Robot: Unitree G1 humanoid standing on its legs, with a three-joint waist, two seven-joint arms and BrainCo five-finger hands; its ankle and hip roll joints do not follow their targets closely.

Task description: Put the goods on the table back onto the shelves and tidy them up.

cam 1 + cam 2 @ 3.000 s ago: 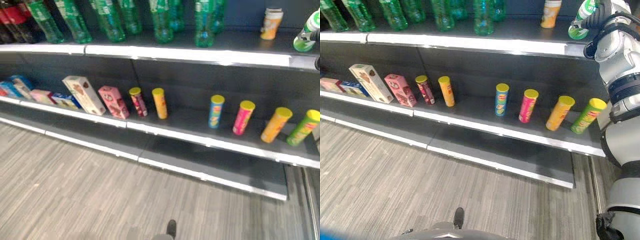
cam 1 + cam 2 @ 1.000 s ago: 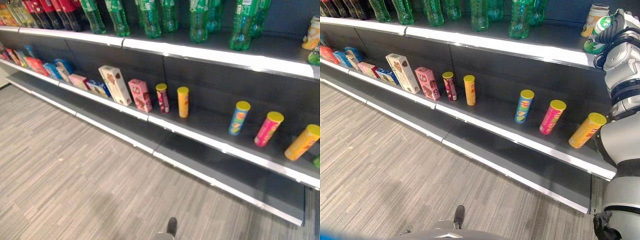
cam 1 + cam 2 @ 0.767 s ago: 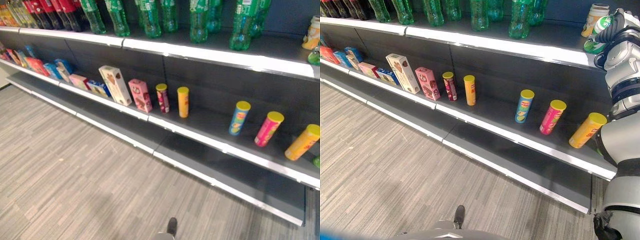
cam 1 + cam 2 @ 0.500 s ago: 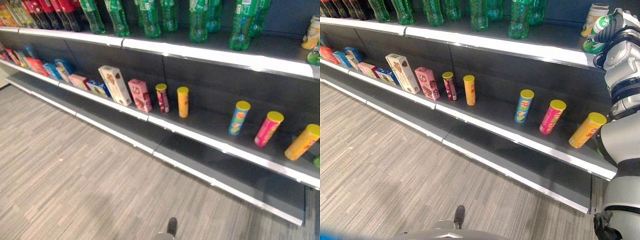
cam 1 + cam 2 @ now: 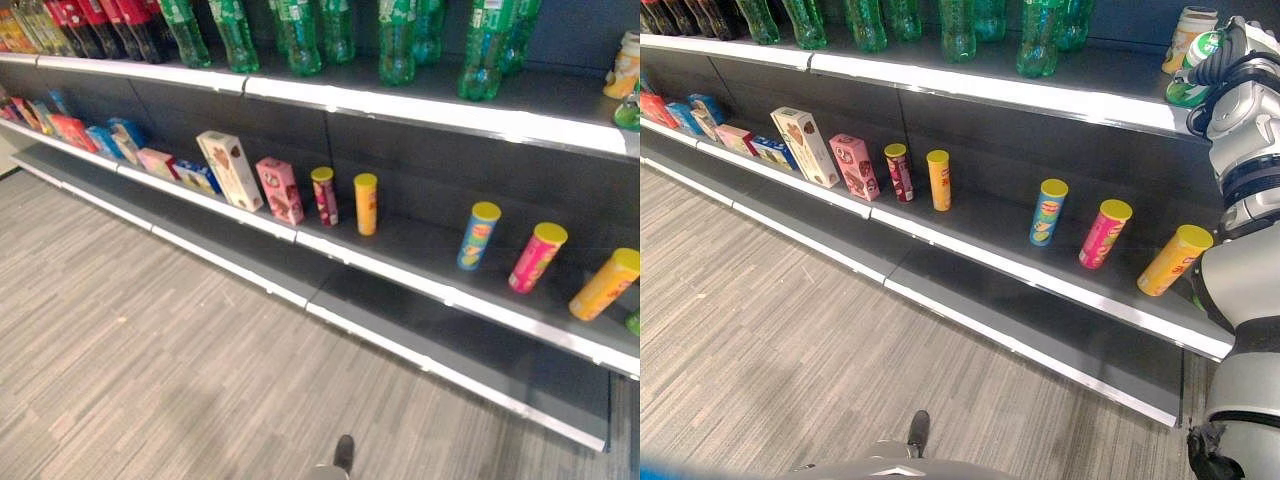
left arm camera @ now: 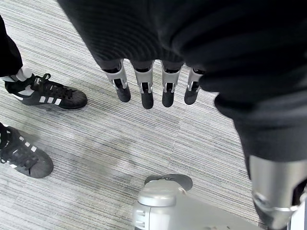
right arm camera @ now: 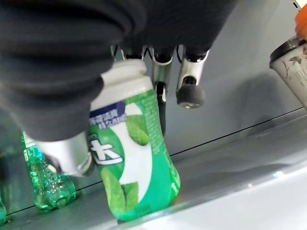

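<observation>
Against the frames from half a second and a second ago, nothing on the shelves has shifted, and the right hand [image 5: 1230, 55] holds the same place at the top shelf [image 5: 1040, 95]; three seconds ago the head camera pointed further right, so the whole row sat differently in view.

The task's thing is a green and white container [image 7: 136, 158] with leaf pictures and a white cap. It stands tilted on the top shelf near that shelf's right end, its base touching the shelf surface, and the right hand's thumb and fingers are curled around its upper part. A pale cup with an orange band [image 5: 1188, 35] stands just left of it.

Further left along the top shelf, about nine green bottles [image 5: 398, 40] stand in a loose row, some behind others, with dark, red-labelled bottles [image 5: 100, 25] beyond them at the far left; their count cannot be told.

On the middle shelf [image 5: 400, 275], below the top shelf, small coloured boxes [image 5: 75, 130] lie at the left, then a tall cream box [image 5: 231, 170] and a pink box [image 5: 280, 189]. Then come six tubes with yellow lids: dark red [image 5: 325, 196], orange [image 5: 367, 204], blue [image 5: 478, 236], pink [image 5: 533, 257], orange again [image 5: 604, 284], leaning right, and green, mostly hidden.

The left hand [image 6: 153, 86] hangs over the grey floor [image 6: 96, 139] with fingers straight and slightly spread, empty. A person's two black shoes with white stripes [image 6: 45, 93] stand on that floor.
</observation>
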